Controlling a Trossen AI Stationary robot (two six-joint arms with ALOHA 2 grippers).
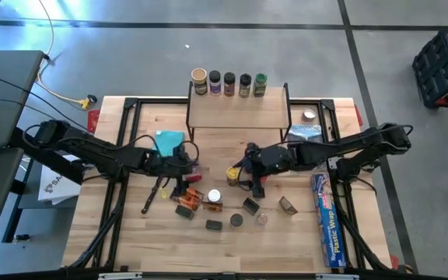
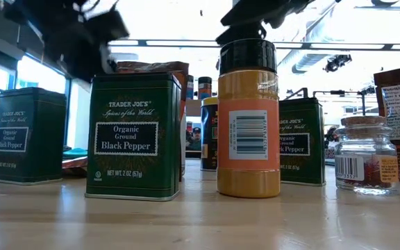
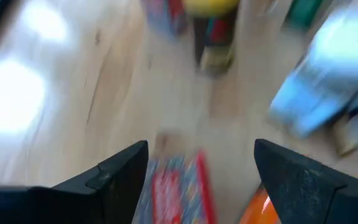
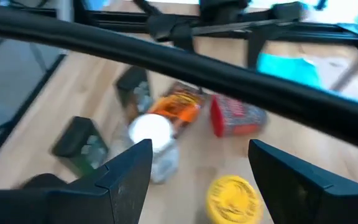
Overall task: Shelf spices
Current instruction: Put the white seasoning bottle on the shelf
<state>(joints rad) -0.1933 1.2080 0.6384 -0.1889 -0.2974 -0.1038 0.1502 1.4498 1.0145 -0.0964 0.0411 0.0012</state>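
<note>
Spices everywhere on this big pale wooden table [image 1: 131,241], most of them in a loose cluster toward the near edge, between and just in front of the two claws. Five round jars [image 1: 229,83] already stand in a row along the back edge of the low shelf with the light wooden top and thin black legs [image 1: 236,113], well beyond both claws.

Going left to right: the left gripper [image 1: 183,165] hangs over the table with its fingers spread wide and nothing between them. Right under it, as its wrist camera sees it, lies a red box [image 3: 174,186], with an orange packet [image 3: 257,208] just off to one side. A teal square cloth [image 1: 168,141] lies just behind that claw.

The right gripper [image 1: 249,167] is open too, holding nothing. A yellow-lidded jar [image 4: 234,196] stands just ahead of its fingers, and a white-lidded jar [image 4: 151,134] lies near, beside an orange packet and dark green tins [image 4: 79,144].

Far off to the right claw's outer side, a long blue plastic-wrap box [image 1: 327,222] lies along the table edge.

From table level, a green Trader Joe's black pepper tin [image 2: 134,135] and a tall orange jar with a black lid [image 2: 248,121] stand upright up front.
</note>
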